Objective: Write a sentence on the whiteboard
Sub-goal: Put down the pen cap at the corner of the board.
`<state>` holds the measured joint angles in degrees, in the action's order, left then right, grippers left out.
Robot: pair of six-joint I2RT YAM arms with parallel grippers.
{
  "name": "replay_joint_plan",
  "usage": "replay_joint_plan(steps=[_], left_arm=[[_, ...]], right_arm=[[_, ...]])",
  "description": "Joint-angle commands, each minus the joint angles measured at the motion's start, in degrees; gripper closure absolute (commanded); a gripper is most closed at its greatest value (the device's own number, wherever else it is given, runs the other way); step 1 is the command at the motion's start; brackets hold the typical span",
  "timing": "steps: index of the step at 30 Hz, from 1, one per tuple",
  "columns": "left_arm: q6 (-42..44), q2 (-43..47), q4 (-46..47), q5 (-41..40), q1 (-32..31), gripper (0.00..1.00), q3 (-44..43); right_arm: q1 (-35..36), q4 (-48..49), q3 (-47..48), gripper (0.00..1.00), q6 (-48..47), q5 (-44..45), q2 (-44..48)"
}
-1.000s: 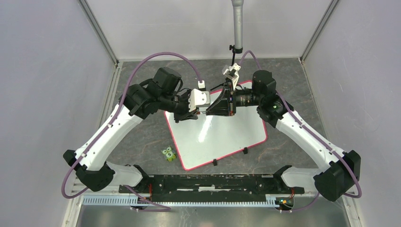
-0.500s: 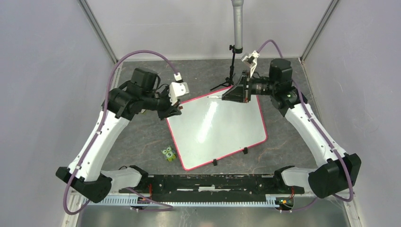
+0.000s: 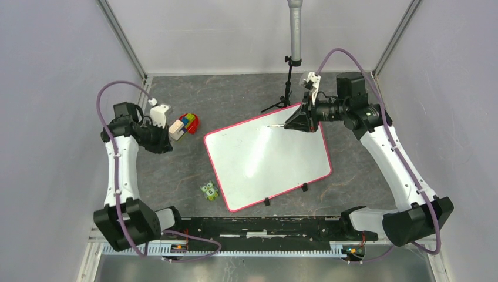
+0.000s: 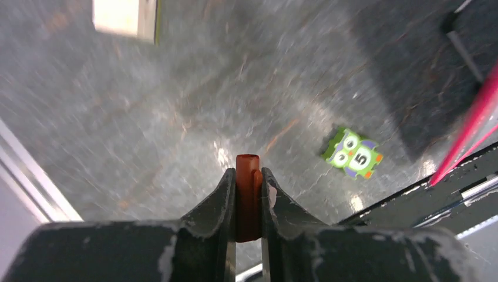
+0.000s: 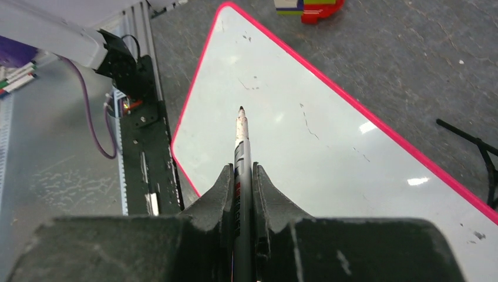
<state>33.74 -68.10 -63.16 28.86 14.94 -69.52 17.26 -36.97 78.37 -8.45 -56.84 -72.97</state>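
One arm (image 3: 390, 158) outstretched over whiteboard (image 3: 276, 170)

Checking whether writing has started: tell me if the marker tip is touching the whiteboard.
Cannot tell. In the right wrist view the marker tip lies over the whiteboard, but neither contact nor gap shows plainly.

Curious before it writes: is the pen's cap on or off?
Off: the marker shows a bare tip past the right gripper; the left gripper pinches a reddish cap.

Bright even light; whiteboard (image 3: 293, 153) glare; left-wrist view motion-blurred.
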Motion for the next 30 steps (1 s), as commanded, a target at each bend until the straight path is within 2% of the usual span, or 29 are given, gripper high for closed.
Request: replay_joint_plan(steps=[1,6,10,20,30], left_arm=[[2.5,-3.8,5.8,-5.0,4.9,0.98,7.9],[2.0,-8.3,15.0,-9.1,4.9,0.97,15.9],[1.0,-12.3,20.5,-9.5,4.8,0.92,18.5],[0.1,-19.3,25.6,-13.2,2.9,0.81,21.1],[1.1,-19.5,26.5,-15.0,1.0,0.61,23.9]], right_arm=[[1.0,-7.0,1.8,1.00,-8.9,5.1,0.3],[4.3,-6.5,-1.4,1.00,-10.2,9.5,1.6],[6.6,-5.8,-2.5,1.00,-10.2,11.5,2.0],[8.7,-4.7,-5.4,1.00,-10.2,13.2,3.2],[9.2,-4.4,-5.9,1.00,-10.5,14.3,3.0]])
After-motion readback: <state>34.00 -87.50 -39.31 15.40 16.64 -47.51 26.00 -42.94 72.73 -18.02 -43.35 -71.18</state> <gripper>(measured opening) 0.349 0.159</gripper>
